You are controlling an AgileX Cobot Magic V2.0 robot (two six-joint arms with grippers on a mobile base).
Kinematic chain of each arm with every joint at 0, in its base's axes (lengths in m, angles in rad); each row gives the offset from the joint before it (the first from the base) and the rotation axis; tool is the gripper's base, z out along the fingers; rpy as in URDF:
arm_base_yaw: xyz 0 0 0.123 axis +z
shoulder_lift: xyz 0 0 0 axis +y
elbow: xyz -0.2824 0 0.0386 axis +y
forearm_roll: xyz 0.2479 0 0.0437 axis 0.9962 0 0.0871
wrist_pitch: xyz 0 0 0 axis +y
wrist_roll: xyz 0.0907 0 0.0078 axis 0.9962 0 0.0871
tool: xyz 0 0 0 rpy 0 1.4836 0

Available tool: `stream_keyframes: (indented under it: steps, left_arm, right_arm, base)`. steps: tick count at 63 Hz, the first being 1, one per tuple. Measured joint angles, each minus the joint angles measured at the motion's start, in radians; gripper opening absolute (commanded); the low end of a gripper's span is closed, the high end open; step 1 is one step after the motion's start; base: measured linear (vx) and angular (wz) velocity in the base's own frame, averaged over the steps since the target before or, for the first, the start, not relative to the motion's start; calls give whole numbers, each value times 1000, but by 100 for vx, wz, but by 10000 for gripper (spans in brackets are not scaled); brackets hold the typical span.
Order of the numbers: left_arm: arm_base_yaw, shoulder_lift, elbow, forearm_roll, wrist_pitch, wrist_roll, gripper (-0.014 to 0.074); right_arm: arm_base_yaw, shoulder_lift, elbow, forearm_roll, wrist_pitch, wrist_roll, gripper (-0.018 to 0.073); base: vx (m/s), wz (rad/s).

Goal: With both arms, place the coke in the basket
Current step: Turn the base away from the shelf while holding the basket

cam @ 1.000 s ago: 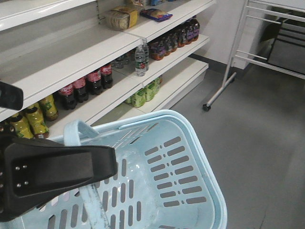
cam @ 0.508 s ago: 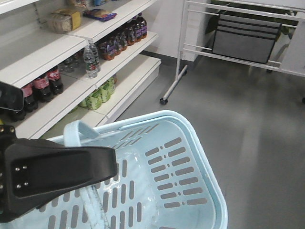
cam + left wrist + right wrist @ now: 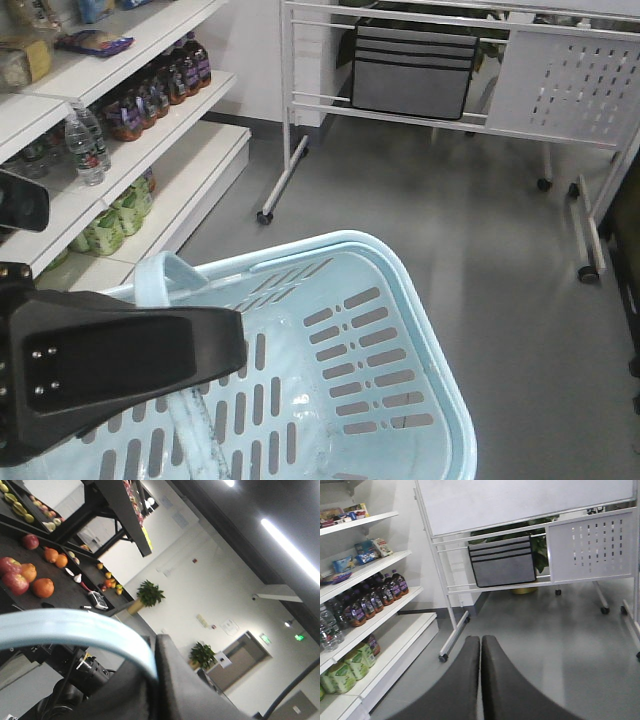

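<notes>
Your left hand (image 3: 150, 355) grasps the pale blue basket (image 3: 400, 350) by its handle (image 3: 75, 625). Your right hand (image 3: 480, 680) is clenched, empty. No coke in view. A one-handed hold may let the basket tilt or slip.

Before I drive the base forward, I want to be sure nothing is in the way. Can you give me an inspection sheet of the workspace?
Surface: grey floor, bare between basket and stand.
Job's things: blue basket close in front, no bottle seen in its visible part; coke not seen.
Clutter: shelves at left hold dark bottles, water bottles and green packs.
Grippers: left gripper at the basket, grip unclear; right gripper shut, empty.
Cables: dark curved line in the left wrist view, perhaps a cable.
Surroundings: wheeled whiteboard stand ahead, grey pocket hanging on it.
</notes>
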Motion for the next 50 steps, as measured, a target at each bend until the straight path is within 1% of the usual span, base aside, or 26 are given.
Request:
stream_keyframes:
  steps: [28,50]
  left_arm:
    - [0,0,0,0,0,0,-6]
    - [0,0,0,0,0,0,-6]
  right_arm:
    - [0,0,0,0,0,0,-5]
    - [0,0,0,0,0,0,-5]
  base:
    - [13,-38]
    - [14,-22]
